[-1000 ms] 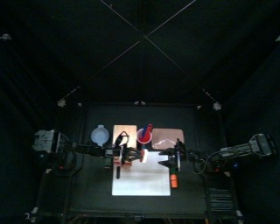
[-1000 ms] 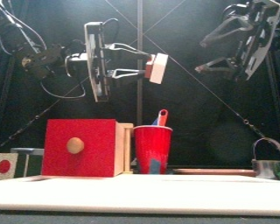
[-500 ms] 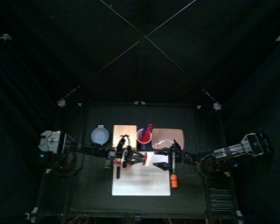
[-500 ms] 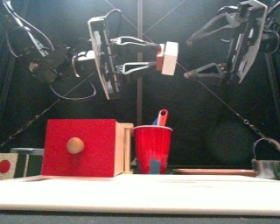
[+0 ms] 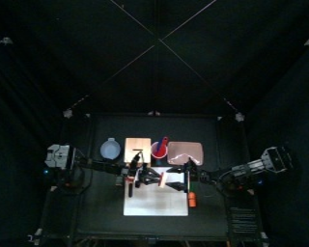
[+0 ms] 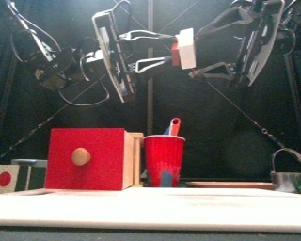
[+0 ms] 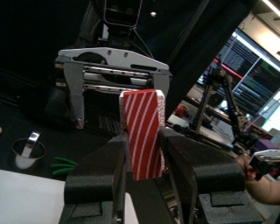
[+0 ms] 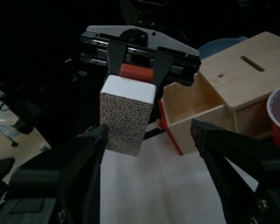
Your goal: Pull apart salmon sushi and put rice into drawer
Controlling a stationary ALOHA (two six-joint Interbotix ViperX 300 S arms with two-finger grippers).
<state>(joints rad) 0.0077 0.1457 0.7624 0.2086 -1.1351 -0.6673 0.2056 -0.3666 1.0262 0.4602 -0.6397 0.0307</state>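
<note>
The salmon sushi (image 6: pixel 184 49), a white rice block with a red striped slab (image 7: pixel 143 122) on one side, hangs high above the table. My left gripper (image 6: pixel 176 50) is shut on it, with a jaw on either side in the left wrist view. My right gripper (image 8: pixel 152 133) faces it, open, its jaws spread on either side of the rice (image 8: pixel 129 114) without touching. The drawer (image 6: pixel 87 158), a tan wooden box with a red front and round knob, stands on the table below and left; from above, the drawer (image 5: pixel 140 146) sits behind the grippers.
A red cup (image 6: pixel 166 160) holding a spoon stands right of the box. A pink tray (image 5: pixel 185 150) and a grey-blue bowl (image 5: pixel 111 150) flank the box at the back. An orange stick (image 5: pixel 191 199) lies just right of the white mat (image 5: pixel 154 201). A metal cup (image 6: pixel 288 171) stands at the far right.
My left gripper has carried the sushi up and to the right. My right gripper has come in from the right until its open jaws flank the rice.
</note>
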